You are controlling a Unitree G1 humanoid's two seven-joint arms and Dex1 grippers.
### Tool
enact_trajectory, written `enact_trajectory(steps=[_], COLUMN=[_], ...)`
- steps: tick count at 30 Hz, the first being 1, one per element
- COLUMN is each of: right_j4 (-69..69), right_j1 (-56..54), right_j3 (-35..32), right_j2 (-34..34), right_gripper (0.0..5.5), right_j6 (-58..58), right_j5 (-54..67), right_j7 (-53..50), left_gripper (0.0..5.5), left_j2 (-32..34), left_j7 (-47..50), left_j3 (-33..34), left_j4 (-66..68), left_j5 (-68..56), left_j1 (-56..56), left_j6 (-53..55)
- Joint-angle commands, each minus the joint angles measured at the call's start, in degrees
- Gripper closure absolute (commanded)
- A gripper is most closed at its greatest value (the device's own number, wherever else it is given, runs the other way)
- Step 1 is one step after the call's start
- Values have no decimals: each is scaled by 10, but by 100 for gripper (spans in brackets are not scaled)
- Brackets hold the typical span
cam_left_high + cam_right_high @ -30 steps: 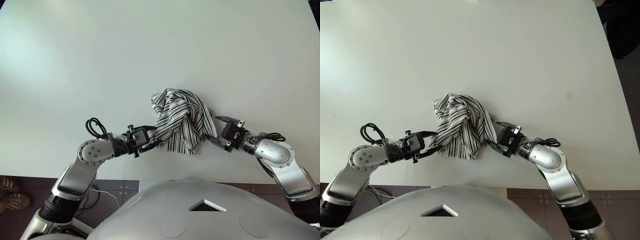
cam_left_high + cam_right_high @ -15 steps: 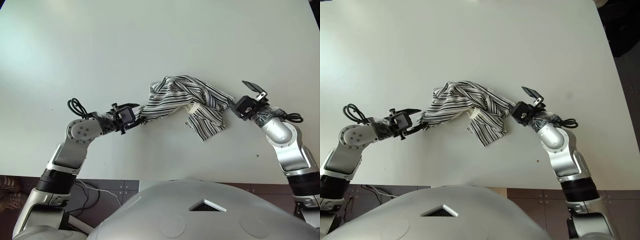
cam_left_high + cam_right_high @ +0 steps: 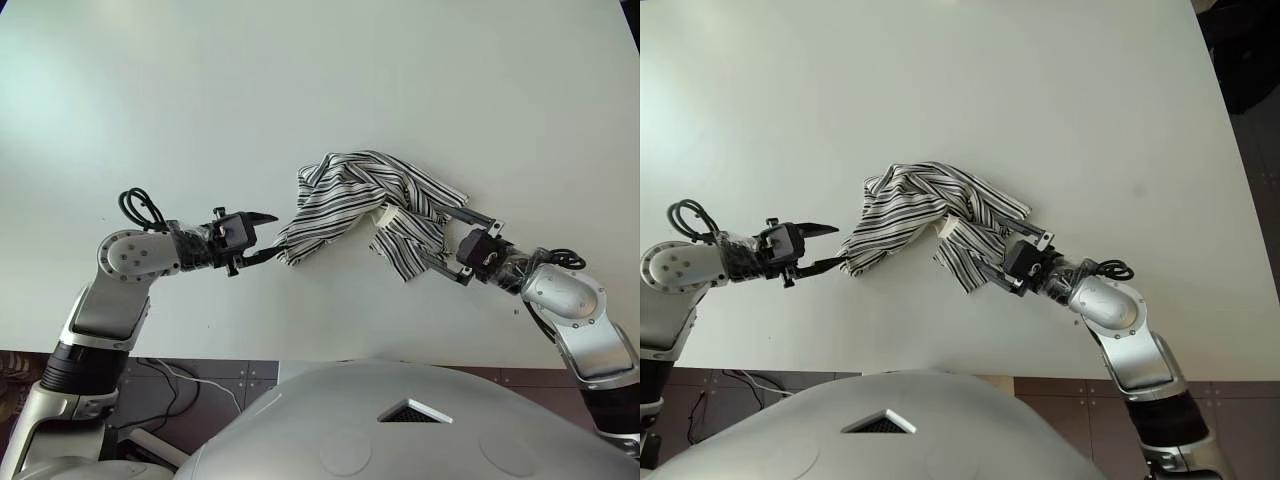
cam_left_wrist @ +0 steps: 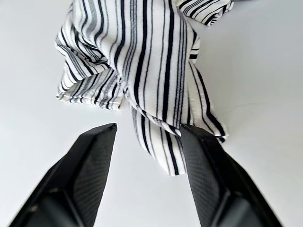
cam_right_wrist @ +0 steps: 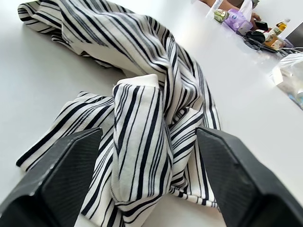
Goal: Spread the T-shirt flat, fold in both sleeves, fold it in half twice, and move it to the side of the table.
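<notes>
- Both claws have stayed part open since half a second ago. The left claw (image 3: 272, 236) has backed off toward the left edge and the right claw (image 3: 436, 236) has risen a little. The shirt (image 3: 345, 190), which lay bunched between them then, still lies slack.
- Left eye view: the shirt sits about mid-width on the tabletop (image 3: 300, 80), nearer the near edge than the far one, and is bunched rather than flat. Its long axis runs left to right, roughly along the near edge. A narrow end points at the left claw, and a striped flap hangs toward the near edge at the right.
- Right eye view: the left claw (image 3: 834, 246) gapes wide just beside the shirt's left end and holds nothing. The right claw is also spread, with the flap lying between its fingers.
- Left wrist view: the fingers (image 4: 90, 161) stand well apart. A tail of cloth lies between the tips, unpinched.
- Right wrist view: the fingers (image 5: 61, 165) are wide apart around the rolled flap, and nothing is clamped.
- The step in hand looks like spreading. It would go best if each claw took a single layer at an outer edge, a hem or shoulder corner, rather than the rolled lump. The claws should then draw apart along the long axis, low over the tabletop and evenly, so the bundle opens instead of sliding whole.
</notes>
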Motion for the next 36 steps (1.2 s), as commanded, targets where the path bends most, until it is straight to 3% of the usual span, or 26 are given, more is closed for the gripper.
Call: enact_trajectory(steps=[1, 5, 23, 27, 32, 36], right_j4=[15, 10, 76, 54, -19, -78], right_j1=[5, 7, -18, -12, 6, 24], right_j3=[9, 10, 32, 22, -18, -41], right_j2=[11, 25, 51, 47, 24, -1], right_gripper=[188, 233, 537, 537, 537, 537], right_j6=[-22, -29, -60, -60, -37, -2], right_j5=[-24, -24, -76, -70, -35, 9], right_j7=[-12, -17, -39, -38, -16, 22], left_gripper=[303, 303, 303, 303, 303, 303], left_j2=[5, -2, -9, -8, -28, -38], left_j7=[-5, 2, 1, -2, 7, 25], left_j3=[3, -8, -35, -20, 27, -26], left_j4=[6, 2, -7, -28, -178, -202], left_j5=[9, 19, 37, 11, -185, -133], left_j1=[-23, -11, -15, -11, -22, -21], left_j6=[-11, -19, -22, -2, 175, 157])
